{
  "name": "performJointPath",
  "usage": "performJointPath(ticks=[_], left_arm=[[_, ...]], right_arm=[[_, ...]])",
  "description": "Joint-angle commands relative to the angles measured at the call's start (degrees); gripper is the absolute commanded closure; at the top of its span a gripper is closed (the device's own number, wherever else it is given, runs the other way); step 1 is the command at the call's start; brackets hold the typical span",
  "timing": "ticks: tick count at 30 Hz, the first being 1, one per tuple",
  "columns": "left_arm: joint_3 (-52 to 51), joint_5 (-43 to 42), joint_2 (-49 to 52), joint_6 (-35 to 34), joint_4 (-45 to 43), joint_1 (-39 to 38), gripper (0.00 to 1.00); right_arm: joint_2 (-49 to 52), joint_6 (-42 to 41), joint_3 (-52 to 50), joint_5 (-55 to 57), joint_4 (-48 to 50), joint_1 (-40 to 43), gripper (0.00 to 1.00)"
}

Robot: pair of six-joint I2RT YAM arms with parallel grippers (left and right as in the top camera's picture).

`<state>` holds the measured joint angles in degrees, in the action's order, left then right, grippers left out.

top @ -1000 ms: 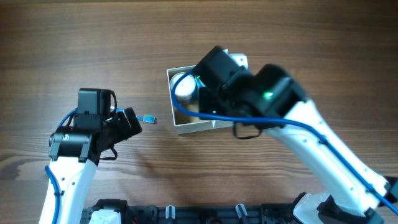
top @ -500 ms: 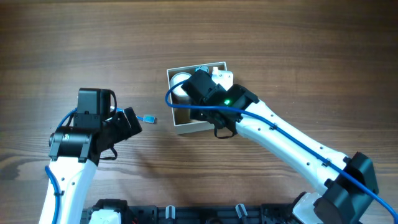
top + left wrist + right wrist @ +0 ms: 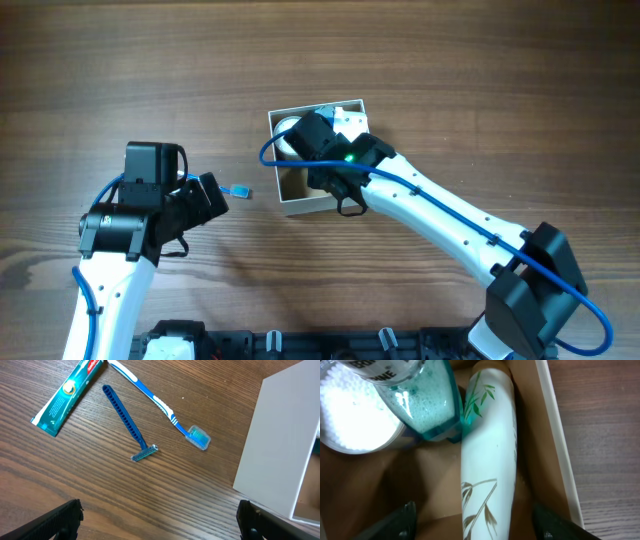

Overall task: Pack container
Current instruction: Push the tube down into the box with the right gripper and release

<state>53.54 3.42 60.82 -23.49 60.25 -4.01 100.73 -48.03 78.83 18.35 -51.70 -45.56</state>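
Observation:
The container [image 3: 308, 208], a square white-walled box with a tan inside, stands mid-table. My right gripper [image 3: 314, 143] is down inside it. In the right wrist view that gripper [image 3: 477, 522] is open, with its fingers on either side of a white leaf-printed tube [image 3: 487, 450] lying on the box floor, not touching it. A teal bottle [image 3: 422, 402] and a round white jar [image 3: 352, 417] lie beside the tube. The box wall [image 3: 555, 425] is at the right. My left gripper [image 3: 213, 196] is open and empty, left of the box.
In the left wrist view a blue razor [image 3: 127, 422], a toothbrush [image 3: 160, 405] and a teal toothpaste tube [image 3: 67, 395] lie on the wooden table ahead of my left gripper [image 3: 160, 525]. The container's white outer wall [image 3: 280, 445] is to their right.
My right arm has dropped from high above the container down into it. The left arm has not moved.

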Motion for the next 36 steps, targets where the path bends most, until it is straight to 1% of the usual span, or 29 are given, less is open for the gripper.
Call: performJointPath(ticks=[1, 4, 8, 10, 17, 21, 26, 29, 31, 33, 36], left_arm=[[1.1, 0.8, 0.0, -0.9, 0.1, 0.3, 0.0], [1.1, 0.8, 0.0, -0.9, 0.1, 0.3, 0.0], [1.1, 0.8, 0.0, -0.9, 0.1, 0.3, 0.0], [1.1, 0.8, 0.0, -0.9, 0.1, 0.3, 0.0], [1.1, 0.8, 0.0, -0.9, 0.1, 0.3, 0.0], [1.1, 0.8, 0.0, -0.9, 0.3, 0.3, 0.0], [1.1, 0.8, 0.0, -0.9, 0.2, 0.3, 0.0], [1.1, 0.7, 0.0, -1.0, 0.3, 0.3, 0.0], [1.1, 0.7, 0.0, -1.0, 0.3, 0.3, 0.0], [1.1, 0.7, 0.0, -1.0, 0.3, 0.3, 0.0], [1.1, 0.7, 0.0, -1.0, 0.3, 0.3, 0.0]], right_arm=[[1.0, 0.0, -0.6, 1.6, 0.2, 0.3, 0.45], [1.0, 0.0, -0.6, 1.6, 0.1, 0.3, 0.65], [1.0, 0.0, -0.6, 1.6, 0.1, 0.3, 0.87], [1.0, 0.0, -0.6, 1.6, 0.1, 0.3, 0.96], [0.8, 0.0, -0.4, 2.2, 0.1, 0.5, 0.96], [-0.9, 3.3, 1.8, 0.0, -1.8, 3.0, 0.96], [-1.5, 12.8, 12.8, -3.0, -11.7, 8.6, 0.96], [-1.5, 17.8, 20.3, -4.1, -17.6, 10.4, 0.96], [-1.5, 20.3, 23.9, -5.1, -19.9, 10.7, 0.96], [-1.5, 22.5, 26.7, -7.7, -22.1, 10.7, 0.96], [-1.5, 24.5, 27.3, -10.7, -24.0, 10.7, 0.96]])
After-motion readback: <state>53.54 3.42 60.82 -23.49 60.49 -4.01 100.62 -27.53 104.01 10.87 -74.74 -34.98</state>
